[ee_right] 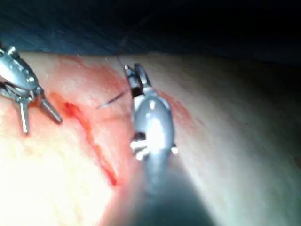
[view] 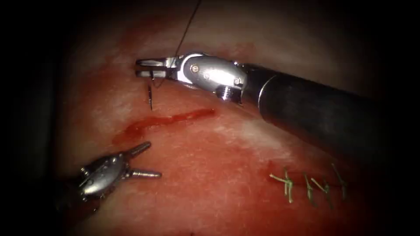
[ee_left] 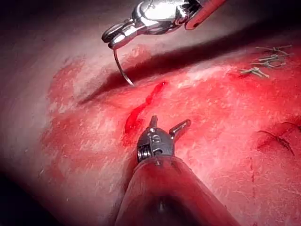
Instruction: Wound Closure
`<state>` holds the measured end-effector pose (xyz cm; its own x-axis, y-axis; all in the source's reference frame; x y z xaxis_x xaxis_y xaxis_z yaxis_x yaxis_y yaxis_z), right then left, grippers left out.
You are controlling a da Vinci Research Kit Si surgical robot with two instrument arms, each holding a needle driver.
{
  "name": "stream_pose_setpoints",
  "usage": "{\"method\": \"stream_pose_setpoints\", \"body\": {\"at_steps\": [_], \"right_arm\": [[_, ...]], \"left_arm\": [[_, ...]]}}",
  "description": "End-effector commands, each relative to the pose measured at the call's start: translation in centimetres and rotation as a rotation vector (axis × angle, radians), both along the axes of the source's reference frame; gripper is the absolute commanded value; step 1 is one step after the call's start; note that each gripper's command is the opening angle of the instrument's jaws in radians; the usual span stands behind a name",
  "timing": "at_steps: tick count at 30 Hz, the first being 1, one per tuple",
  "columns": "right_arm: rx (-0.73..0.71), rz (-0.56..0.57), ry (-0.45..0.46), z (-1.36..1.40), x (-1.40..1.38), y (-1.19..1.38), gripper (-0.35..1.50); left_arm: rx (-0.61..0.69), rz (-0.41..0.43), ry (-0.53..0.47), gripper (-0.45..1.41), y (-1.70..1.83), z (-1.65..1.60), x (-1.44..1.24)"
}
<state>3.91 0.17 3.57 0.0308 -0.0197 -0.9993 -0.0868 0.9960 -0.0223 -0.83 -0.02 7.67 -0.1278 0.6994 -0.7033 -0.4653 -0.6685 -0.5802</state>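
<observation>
Steel-bright and closed, the jaws of our right arm's wristed needle driver (view: 142, 68) grip the dark curved needle (view: 150, 96) near its thread end, above the cut in the endoscope view. From that grip the needle hangs free of the pink, wet pork tissue (view: 210, 175), its point aimed down at the surface just above the narrow red cut (view: 170, 120); we cannot tell whether the tip touches. In the left wrist view the same needle (ee_left: 122, 70) curves down from the right tool (ee_left: 115, 38) with its tip clear of the cut (ee_left: 141, 110). Thin dark thread (view: 186, 30) runs from the jaws up and out of the endoscope view.

Our left arm's silver needle driver (view: 146, 161) sits below the cut's left end, its jaws spread wide and holding nothing; we see the left tool (ee_left: 170, 125) open just short of the cut in its own wrist view, and again (ee_right: 35, 115) in the right wrist view, beside the right tool (ee_right: 134, 75).

Red fluid (view: 127, 135) pools at the cut's left end. Well to the right, a row of pale green stitches (view: 306, 183) closes another cut.
</observation>
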Motion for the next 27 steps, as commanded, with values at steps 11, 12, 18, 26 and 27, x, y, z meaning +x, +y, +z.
{"method": "stream_pose_setpoints", "body": {"at_steps": [11,12,18,26,27], "right_arm": [[-0.059,-0.03,0.019,0.22,0.28,-0.06,-0.35],[-0.067,-0.032,0.016,0.24,0.29,-0.07,-0.35],[-0.097,-0.035,0.005,0.4,0.31,-0.14,-0.35],[-0.142,-0.039,0.008,0.48,0.41,-0.18,-0.35],[-0.144,-0.035,0.014,0.49,0.43,-0.19,-0.35]], "left_arm": [[0.01,0.001,-0.01,0.39,0.03,0.25,0.01],[0.01,0.004,-0.008,0.39,0.03,0.26,0.02],[0.015,0.002,-0.01,0.39,0.03,0.28,0.03],[0.015,0.002,-0.01,0.39,0.03,0.28,0.03],[0.02,0.0,-0.012,0.39,0.03,0.28,0.03]]}}
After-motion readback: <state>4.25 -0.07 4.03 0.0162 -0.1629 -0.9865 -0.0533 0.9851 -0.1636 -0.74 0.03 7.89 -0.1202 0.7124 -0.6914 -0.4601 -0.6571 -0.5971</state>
